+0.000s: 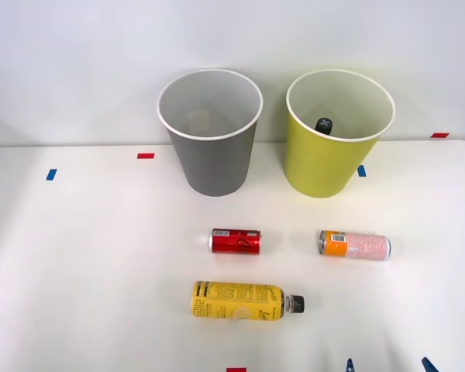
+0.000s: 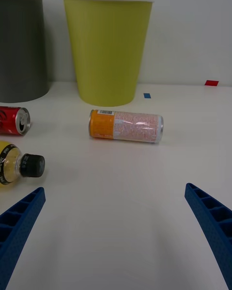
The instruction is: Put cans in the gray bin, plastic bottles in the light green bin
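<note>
Ahead of the open gripper (image 2: 116, 237) lies the slim can (image 2: 125, 125)

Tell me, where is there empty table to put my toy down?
The widest bare patch is the table's left side, left of the gray bin and red can. It is also bare to the right of the orange-ended can. The middle is crowded: both cans and the yellow-label bottle lie before the bins.
</note>
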{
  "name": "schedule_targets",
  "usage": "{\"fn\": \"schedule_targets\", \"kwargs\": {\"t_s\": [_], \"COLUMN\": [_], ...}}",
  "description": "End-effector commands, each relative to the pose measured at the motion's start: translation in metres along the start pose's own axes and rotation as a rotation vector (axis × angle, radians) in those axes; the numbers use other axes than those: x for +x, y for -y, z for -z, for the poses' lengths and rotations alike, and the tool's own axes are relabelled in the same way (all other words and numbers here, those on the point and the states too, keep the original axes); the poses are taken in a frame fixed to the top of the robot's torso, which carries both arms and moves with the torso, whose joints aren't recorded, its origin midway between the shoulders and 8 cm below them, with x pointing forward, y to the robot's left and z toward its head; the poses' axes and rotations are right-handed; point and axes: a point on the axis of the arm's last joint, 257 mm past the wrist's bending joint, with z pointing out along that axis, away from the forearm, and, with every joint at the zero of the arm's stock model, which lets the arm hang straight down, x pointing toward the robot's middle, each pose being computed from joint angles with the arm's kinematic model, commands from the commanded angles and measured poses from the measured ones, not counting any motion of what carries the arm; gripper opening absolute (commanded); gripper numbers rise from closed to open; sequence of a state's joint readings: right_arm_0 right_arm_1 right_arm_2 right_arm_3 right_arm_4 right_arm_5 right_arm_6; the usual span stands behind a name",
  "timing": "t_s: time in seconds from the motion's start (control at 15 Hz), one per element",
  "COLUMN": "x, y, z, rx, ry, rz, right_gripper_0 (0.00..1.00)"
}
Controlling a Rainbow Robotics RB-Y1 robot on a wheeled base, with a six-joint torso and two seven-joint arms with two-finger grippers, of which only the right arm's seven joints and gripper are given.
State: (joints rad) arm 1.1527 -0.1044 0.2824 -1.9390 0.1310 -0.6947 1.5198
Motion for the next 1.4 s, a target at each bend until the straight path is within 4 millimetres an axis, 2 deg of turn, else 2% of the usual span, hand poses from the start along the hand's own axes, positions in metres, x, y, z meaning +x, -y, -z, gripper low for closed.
{"fn": "schedule_targets", "kwargs": {"t_s": [0.07,1.4], "x": [0.0062,0.0087], "y": [-0.0061,-0.0059], "z": [0.0122,0.0161], "rx": [-0.006,-0.005], "ry": [-0.033,-0.045], "rz": [-0.032,-0.030], "right_gripper_0": [1.00,1.00]}}
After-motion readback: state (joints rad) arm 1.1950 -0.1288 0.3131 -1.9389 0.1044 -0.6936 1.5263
